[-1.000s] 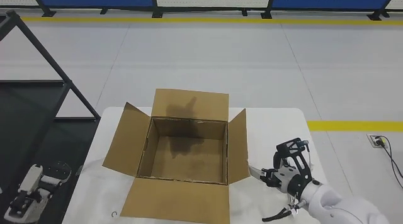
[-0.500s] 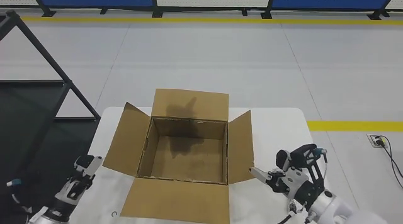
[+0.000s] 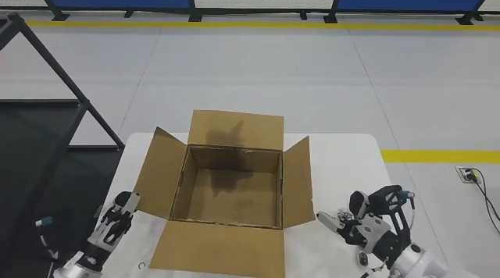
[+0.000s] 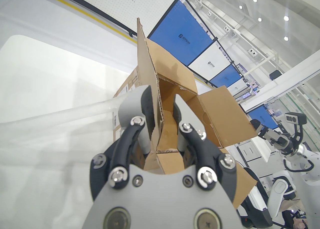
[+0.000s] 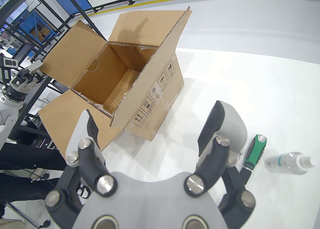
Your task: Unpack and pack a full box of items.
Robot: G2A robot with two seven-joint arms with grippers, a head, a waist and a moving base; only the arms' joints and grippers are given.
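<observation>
An open, empty cardboard box (image 3: 234,196) stands in the middle of the white table (image 3: 344,161), all four flaps spread out. My left gripper (image 3: 123,209) sits at the near corner of the left flap (image 3: 152,172). In the left wrist view the left gripper (image 4: 161,107) is closing and that flap's edge (image 4: 146,64) runs between its fingers. My right gripper (image 3: 334,222) hovers over the table just off the right flap (image 3: 298,180). Seen from its own wrist, the right gripper (image 5: 152,124) is wide open and holds nothing.
A green-handled tool (image 5: 255,149) and a clear spray bottle (image 5: 287,163) lie on the table beside the right gripper. A black metal frame (image 3: 47,83) stands off the table's left side. A small hook (image 3: 141,265) lies near the front edge.
The left arm has come up from the lower left to the box's left flap. The right gripper has slid back from the right flap toward the front right.
</observation>
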